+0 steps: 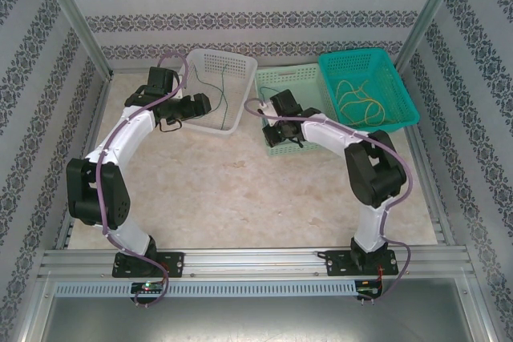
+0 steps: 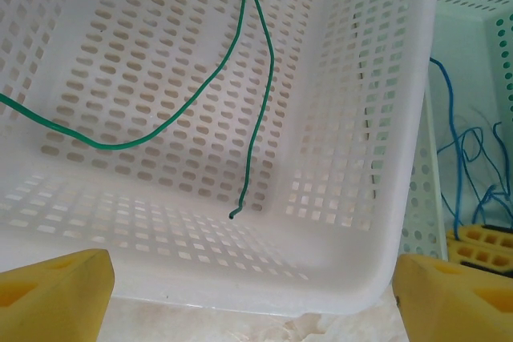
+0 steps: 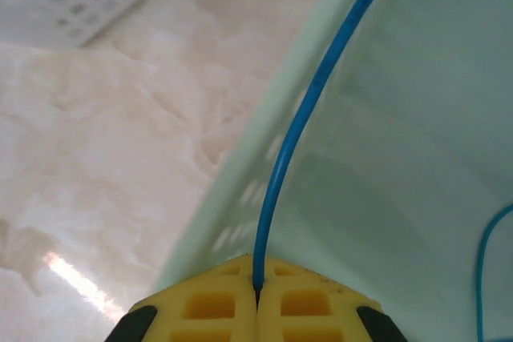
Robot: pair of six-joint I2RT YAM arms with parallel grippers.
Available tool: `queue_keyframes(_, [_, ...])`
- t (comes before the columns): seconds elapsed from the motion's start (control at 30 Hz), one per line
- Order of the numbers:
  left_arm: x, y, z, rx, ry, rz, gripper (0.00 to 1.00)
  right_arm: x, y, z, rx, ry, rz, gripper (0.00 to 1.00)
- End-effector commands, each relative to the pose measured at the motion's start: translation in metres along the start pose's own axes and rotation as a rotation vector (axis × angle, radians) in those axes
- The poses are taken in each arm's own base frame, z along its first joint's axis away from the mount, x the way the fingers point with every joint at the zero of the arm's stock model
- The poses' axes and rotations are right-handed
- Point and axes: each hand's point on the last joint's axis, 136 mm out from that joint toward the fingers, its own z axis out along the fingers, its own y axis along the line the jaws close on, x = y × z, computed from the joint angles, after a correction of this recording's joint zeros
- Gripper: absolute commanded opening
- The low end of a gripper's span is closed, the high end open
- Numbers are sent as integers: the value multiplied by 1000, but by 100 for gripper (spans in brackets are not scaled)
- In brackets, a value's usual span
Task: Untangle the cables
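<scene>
A green cable [image 2: 260, 78] loops inside the white basket [image 2: 353, 198], its free end resting near the basket floor; from above the green cable [image 1: 222, 98] shows as a thin line. My left gripper [image 2: 255, 303] stands open just outside the basket's near wall, with nothing between its yellow pads [image 2: 56, 294]. In the top view the left gripper [image 1: 199, 106] sits at that basket's left side. My right gripper [image 3: 256, 286] is shut on a blue cable [image 3: 304, 118], which rises along the pale green basket's wall [image 3: 401, 118]. From above, the right gripper [image 1: 276, 132] hangs over the pale green basket [image 1: 309, 78]. More blue cable [image 2: 461, 158] lies tangled in there.
A teal basket [image 1: 401, 110] at the back right holds a coiled yellow cable [image 1: 357, 102]. The three baskets stand side by side along the far edge of the marble-patterned table [image 1: 240, 190]. Metal frame posts and patterned walls close in the sides.
</scene>
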Motion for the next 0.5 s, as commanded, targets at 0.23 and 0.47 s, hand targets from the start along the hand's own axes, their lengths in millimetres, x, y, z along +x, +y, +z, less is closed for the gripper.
queue_keyframes(0.23, [-2,3,-14,-11,-26,-3,90,10,-1,23,-97,94,188,13])
queue_keyframes(0.47, [-2,4,-13,-13,-24,-3,90,-31,13,-20,-170,-15,226,70])
